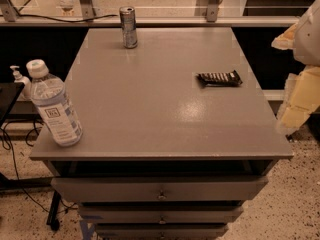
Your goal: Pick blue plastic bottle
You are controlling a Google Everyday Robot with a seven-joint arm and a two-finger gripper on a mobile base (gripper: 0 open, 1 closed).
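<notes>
The blue plastic bottle [54, 104] stands upright at the front left corner of the grey cabinet top [150, 109]. It is clear, with a white screw cap and a pale blue-white label bearing a small dark square logo. My gripper [299, 101] shows as pale cream and white parts at the right edge of the view, beside the cabinet's right side. It is far to the right of the bottle and holds nothing that I can see.
A slim silver drink can [128, 26] stands at the back of the top, left of centre. A dark snack bar wrapper [219, 77] lies right of centre. A small white pump bottle [20, 81] stands off the left edge. Drawers [160, 189] face front, and cables trail on the floor at left.
</notes>
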